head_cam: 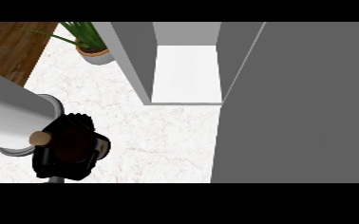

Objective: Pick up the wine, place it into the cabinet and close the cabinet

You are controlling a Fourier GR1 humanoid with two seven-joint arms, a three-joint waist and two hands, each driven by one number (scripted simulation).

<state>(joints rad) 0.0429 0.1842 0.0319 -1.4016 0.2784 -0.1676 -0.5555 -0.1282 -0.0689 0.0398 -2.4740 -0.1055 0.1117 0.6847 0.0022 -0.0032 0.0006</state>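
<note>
Left black hand (70, 152) was curled round dark cork-topped wine bottle (63, 144); should keep it upright, carry right into open grey cabinet (186, 76).

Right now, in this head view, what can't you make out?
- Wine bottle: the cork end and part of the dark body show; the left hand curled round it hides the rest.
- Right hand: shows nowhere in the view.
- Cabinet: the open door covers the view's right side; the top is cut by the upper edge.
- Plant: leaves are cut off at the top.
</note>
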